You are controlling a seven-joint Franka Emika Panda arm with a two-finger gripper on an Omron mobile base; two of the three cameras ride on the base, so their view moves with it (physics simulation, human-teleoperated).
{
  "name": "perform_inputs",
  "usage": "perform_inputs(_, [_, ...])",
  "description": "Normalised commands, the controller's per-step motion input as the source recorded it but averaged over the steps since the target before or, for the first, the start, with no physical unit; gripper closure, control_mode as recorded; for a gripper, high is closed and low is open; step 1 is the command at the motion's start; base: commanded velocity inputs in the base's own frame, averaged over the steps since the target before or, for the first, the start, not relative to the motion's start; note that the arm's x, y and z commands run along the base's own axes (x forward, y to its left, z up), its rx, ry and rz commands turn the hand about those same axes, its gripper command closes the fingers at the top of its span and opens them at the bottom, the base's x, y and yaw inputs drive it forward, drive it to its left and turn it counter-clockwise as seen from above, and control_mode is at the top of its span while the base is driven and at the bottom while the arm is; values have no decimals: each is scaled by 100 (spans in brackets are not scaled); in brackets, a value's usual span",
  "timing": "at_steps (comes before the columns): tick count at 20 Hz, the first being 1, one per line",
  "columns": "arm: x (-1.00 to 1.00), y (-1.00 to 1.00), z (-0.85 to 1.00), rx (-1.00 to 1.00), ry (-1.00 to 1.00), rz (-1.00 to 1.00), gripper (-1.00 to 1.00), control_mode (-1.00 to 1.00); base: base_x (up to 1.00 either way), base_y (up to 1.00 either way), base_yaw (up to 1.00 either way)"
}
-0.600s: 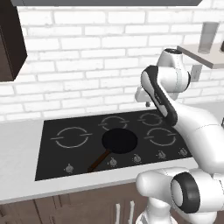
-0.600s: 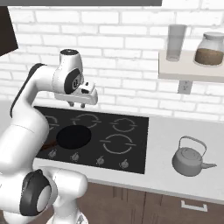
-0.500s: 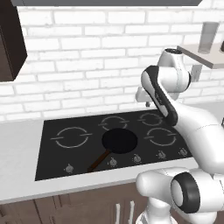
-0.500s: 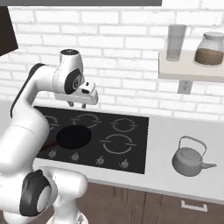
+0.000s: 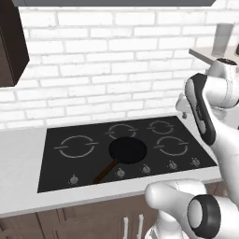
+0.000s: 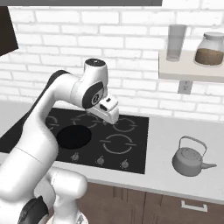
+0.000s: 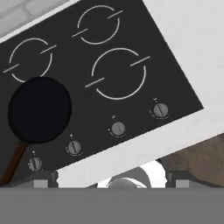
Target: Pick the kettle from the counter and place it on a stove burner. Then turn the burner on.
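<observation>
The silver-grey kettle (image 6: 190, 160) stands upright on the pale counter (image 6: 168, 131), to the right of the black cooktop. My gripper (image 6: 106, 118) hangs above the right half of the cooktop, well left of the kettle and apart from it. In the hand view the gripper (image 7: 111, 181) is open, its dark fingertips (image 7: 41, 181) wide apart with nothing between them. Below it lie two stove burners, the nearer one (image 7: 119, 73) and the farther one (image 7: 98, 24). The front right burner (image 6: 117, 143) is bare.
A black long-handled frying pan (image 6: 73, 136) sits on a middle burner. A row of knobs (image 7: 117, 128) runs along the cooktop's front edge. A wall shelf (image 6: 192, 70) with a glass and a jar hangs above the kettle. A large ring burner (image 5: 76, 145) lies at the far left.
The hand has swung right and a little lower over the cooktop, closer to the kettle. The kettle and pan have not moved.
</observation>
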Motion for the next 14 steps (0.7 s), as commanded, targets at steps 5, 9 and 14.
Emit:
perform_inputs(5, [-13, -100, 0, 14, 8, -58, -100, -100, 0, 0, 0])
perform_inputs(9, [-1, -100, 0, 15, 10, -57, -100, -100, 0, 0, 0])
perform_inputs(14, [0, -100, -2, 12, 8, -51, -100, -100, 0, 0, 0])
